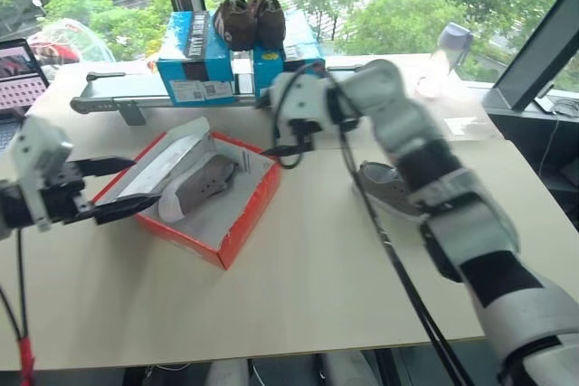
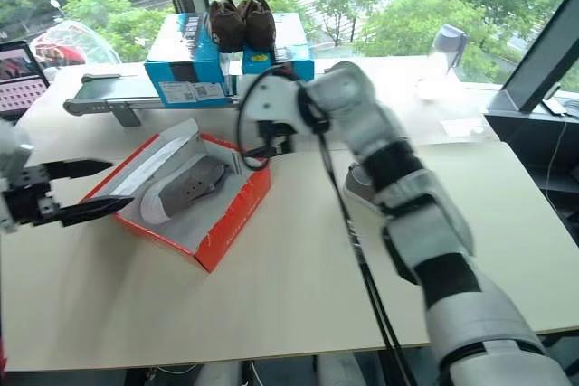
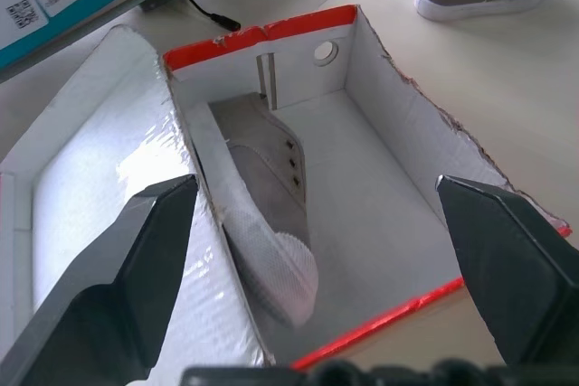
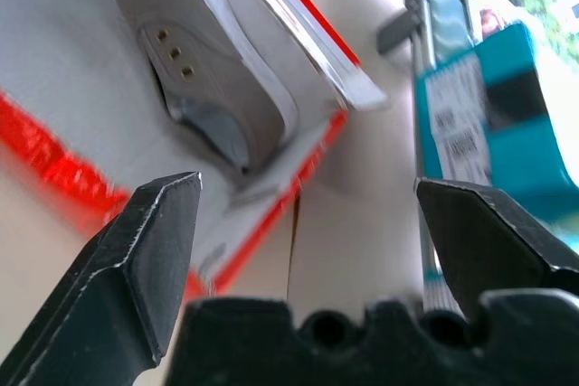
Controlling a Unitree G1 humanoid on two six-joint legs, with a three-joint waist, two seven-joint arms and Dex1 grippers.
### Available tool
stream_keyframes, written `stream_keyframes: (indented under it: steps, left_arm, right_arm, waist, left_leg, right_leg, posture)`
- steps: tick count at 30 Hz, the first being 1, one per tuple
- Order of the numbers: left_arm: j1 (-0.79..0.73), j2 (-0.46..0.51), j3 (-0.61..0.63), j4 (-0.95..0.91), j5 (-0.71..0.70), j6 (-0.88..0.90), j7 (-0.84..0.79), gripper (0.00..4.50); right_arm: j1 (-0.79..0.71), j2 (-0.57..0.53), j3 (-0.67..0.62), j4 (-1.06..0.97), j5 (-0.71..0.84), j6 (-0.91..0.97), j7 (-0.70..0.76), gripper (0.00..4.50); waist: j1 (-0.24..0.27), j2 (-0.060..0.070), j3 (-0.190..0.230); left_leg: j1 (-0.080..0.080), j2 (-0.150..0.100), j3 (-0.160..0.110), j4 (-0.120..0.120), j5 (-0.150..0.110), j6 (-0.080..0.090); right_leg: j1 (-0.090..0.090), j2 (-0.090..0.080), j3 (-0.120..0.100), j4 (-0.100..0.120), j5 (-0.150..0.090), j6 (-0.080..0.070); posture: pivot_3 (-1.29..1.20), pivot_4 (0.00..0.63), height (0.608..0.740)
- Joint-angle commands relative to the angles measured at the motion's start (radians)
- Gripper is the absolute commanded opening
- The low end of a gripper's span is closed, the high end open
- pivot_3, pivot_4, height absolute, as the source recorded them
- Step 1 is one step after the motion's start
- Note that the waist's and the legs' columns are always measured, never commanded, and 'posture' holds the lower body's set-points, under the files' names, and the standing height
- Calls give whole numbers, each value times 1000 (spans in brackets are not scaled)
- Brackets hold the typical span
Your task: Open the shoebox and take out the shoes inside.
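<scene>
Left eye view: the right arm was seen stretched from the lower right of the frame up to the centre, its wrist bent toward the left. The right gripper (image 4: 308, 223) was noted with fingers spread wide, empty, poised above the far corner of the shoebox (image 1: 244, 223), not touching it. The left gripper (image 1: 113, 189) was recorded at the left edge of the frame, pointed level toward the box, fingers (image 3: 118, 287) parted and holding nothing, its tips beside the raised lid (image 1: 167, 160). The shoebox lay open left of centre on the table (image 1: 298, 305). One grey shoe (image 1: 201, 185) was seen inside, on its side against the lid wall. The other shoe (image 1: 391, 189) was found on the table right of the box, partly hidden behind the right forearm.
</scene>
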Motion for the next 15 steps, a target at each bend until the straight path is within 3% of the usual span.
stream_keyframes:
  steps: [1, 8, 15]
  left_arm:
    - [62, -20, 139, -107, -38, 53, 26, 4500]
    - [141, -49, 251, -197, -80, 115, 62, 4500]
    - [151, -57, 266, -225, -108, 134, 95, 4500]
  right_arm:
    - [-59, 63, 29, 156, -84, -157, -91, 4468]
    - [-98, 130, 59, 326, -206, -231, -270, 4468]
    - [-119, 182, 74, 406, -305, -202, -479, 4468]
  waist:
    - [7, 0, 0]
    - [9, -2, 0]
    - [4, -2, 0]
  left_leg:
    - [0, 0, 0, 0, 0, 0]
    - [2, 0, 0, 0, 0, -1]
    - [2, 0, 0, -1, -1, -1]
  right_leg:
    - [0, 0, 0, 0, 0, 0]
    - [1, 0, -1, 0, 0, 0]
    - [1, 0, 0, 0, 0, -1]
  posture:
    - [0, 150, 740]
    - [0, 150, 740]
    - [0, 150, 740]
